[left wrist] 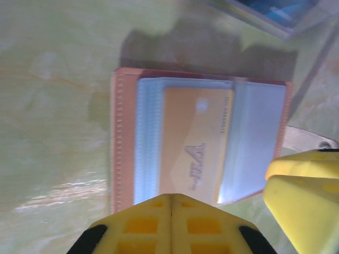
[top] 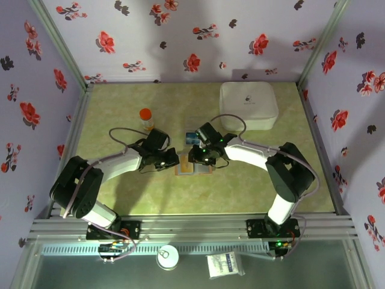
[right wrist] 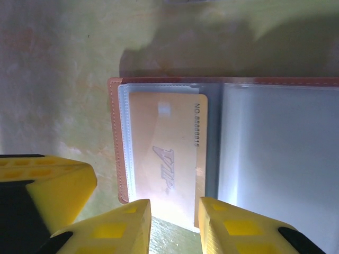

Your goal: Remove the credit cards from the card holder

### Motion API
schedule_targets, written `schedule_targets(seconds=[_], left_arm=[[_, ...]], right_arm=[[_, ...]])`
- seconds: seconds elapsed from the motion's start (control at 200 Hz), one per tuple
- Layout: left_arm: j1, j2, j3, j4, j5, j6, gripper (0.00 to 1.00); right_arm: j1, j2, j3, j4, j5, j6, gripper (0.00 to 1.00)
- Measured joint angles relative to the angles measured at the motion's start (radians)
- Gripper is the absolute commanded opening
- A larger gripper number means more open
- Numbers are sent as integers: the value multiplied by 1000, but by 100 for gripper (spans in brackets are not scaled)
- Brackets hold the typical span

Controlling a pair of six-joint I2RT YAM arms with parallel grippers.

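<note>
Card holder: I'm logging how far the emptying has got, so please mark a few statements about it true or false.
1. The card holder lies open on the table. True.
2. An orange VIP card sits in one of its clear sleeves. True.
3. The left gripper is wide open. False: its fingers are shut together.
4. The white box rests on the card holder. False: it stands apart, farther back.
5. The right gripper has its fingers apart. True.

Holder (left wrist: 119, 137), orange card (left wrist: 193, 143), box (top: 248, 105), bottle (top: 146, 118) — one each.
</note>
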Motion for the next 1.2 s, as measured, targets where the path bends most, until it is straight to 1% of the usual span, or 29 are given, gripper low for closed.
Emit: schedule_targets(seconds=[0.165,0.42,0.75,1.2], left_arm=[[12,8,-39,17,2,-10,3],[17,49,-39,48,32,-9,2],[19,55,-39,69,51,-9,2],[20,83,-33,41,49,-3,1]], right_arm=[[11,35,19,7,-14,0,29],[13,43,21,6,-17,0,28],[13,49,36,6,-13,-3,26],[13,95,40,6,-10,-11,26]])
